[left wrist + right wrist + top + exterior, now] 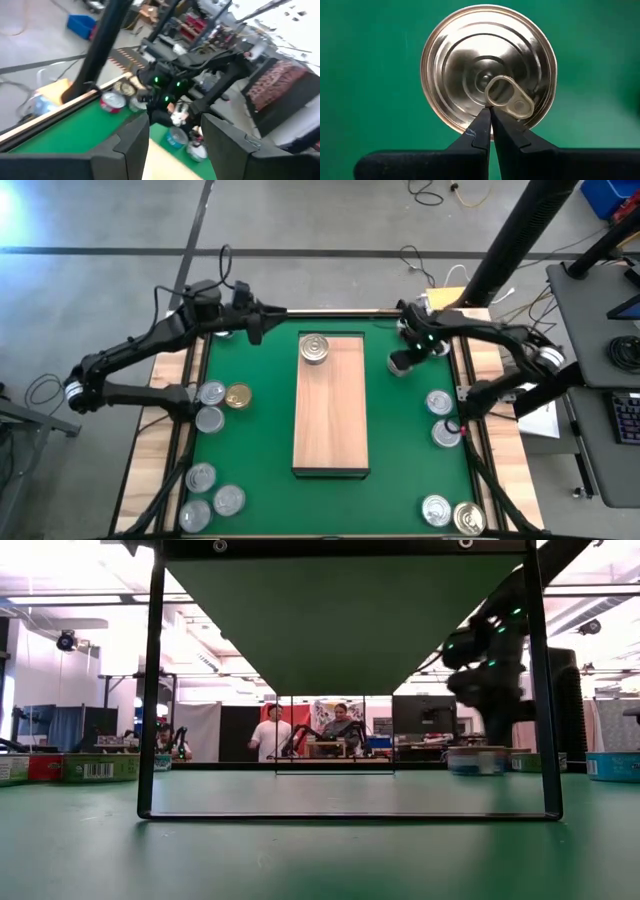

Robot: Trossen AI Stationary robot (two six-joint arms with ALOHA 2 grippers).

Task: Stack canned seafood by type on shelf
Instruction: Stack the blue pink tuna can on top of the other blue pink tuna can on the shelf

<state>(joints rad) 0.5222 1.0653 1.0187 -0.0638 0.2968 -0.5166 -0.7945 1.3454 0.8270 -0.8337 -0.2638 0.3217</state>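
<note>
The shelf (330,415) is a light-wood board in the middle of the green mat, with one silver can (315,348) on its far end. My right gripper (490,111) is shut and points steeply down over a silver can (470,65) that rests on the mat right of the shelf's far end (478,760). My left gripper (175,145) is open with nothing between its fingers. It is raised at the mat's far left (255,328), pointing about level toward the right arm. My right gripper's shut fingertips (482,125) stand over the can's lid at the pull tab (510,97), coming from above. I cannot tell whether they touch it. The can sits flat on the mat, lid up.
Loose cans lie on the mat: several silver ones and a gold one (238,396) along the left side, two silver (438,402) at mid right, a silver and a gold one (469,519) at the near right. The wooden table frame (165,420) borders the mat.
</note>
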